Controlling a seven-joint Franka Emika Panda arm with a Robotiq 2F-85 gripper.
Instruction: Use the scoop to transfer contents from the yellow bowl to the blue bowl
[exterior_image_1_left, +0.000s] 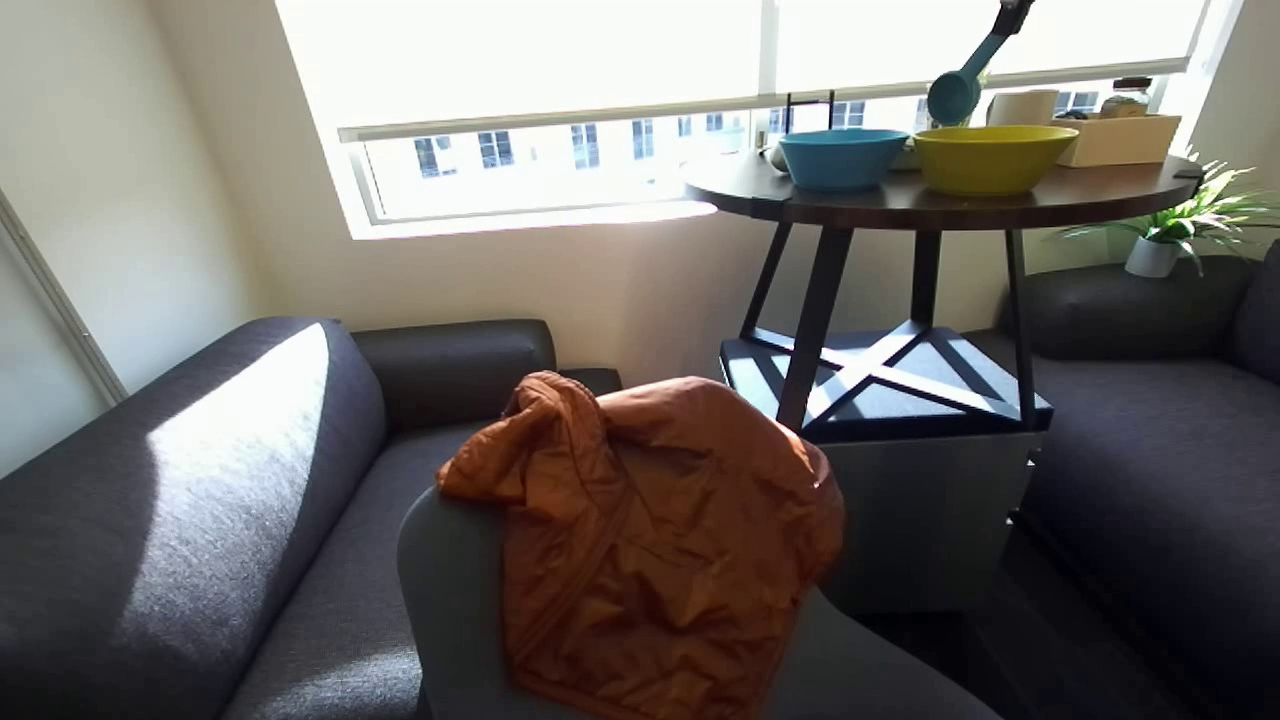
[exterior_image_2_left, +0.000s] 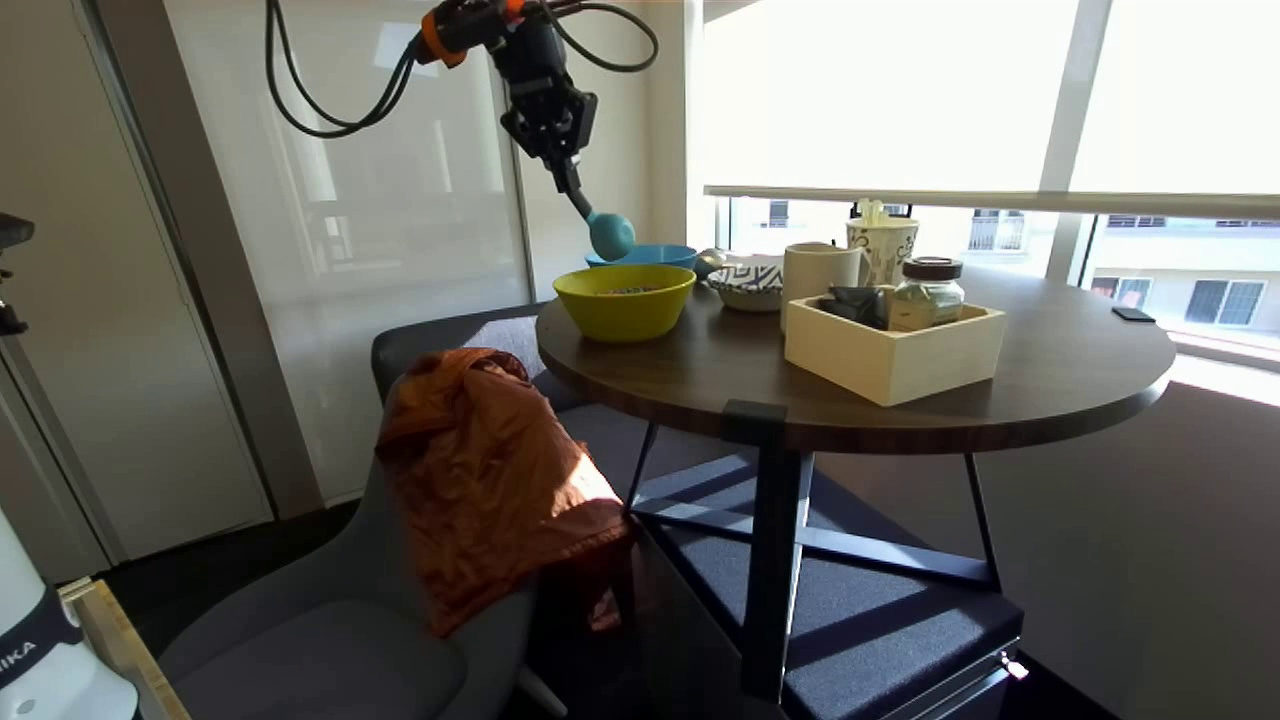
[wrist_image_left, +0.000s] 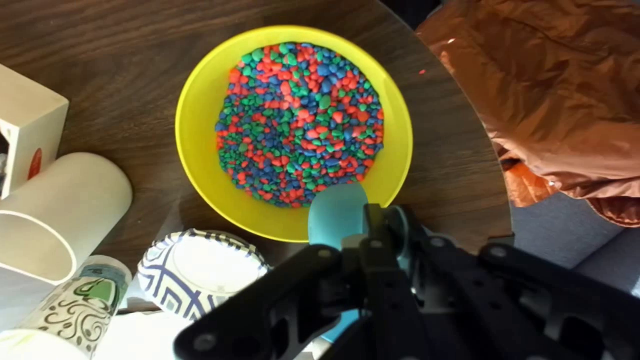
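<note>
My gripper (wrist_image_left: 387, 212) is shut on the handle of a teal scoop (wrist_image_left: 337, 210). The scoop (exterior_image_2_left: 611, 237) hangs head down, tilted, above the rear of the yellow bowl in an exterior view; it also shows in an exterior view (exterior_image_1_left: 955, 97). Whether the scoop holds anything cannot be told. The yellow bowl (exterior_image_1_left: 990, 162) stands on the round table, and in the wrist view the bowl (wrist_image_left: 197, 150) holds many small red, green and blue pebbles (wrist_image_left: 300, 120). The blue bowl (exterior_image_1_left: 840, 162) stands beside it; in the wrist view it (wrist_image_left: 345, 322) is mostly hidden behind the gripper. Its inside is not visible.
The round dark table (exterior_image_2_left: 1060, 370) also bears a pale wooden box (exterior_image_2_left: 890, 360) with a jar, a cream mug (exterior_image_2_left: 808, 270), a patterned paper bowl (exterior_image_2_left: 750, 290) and a patterned cup (exterior_image_2_left: 882, 245). An orange jacket (exterior_image_2_left: 490, 480) hangs over a chair at the table's edge.
</note>
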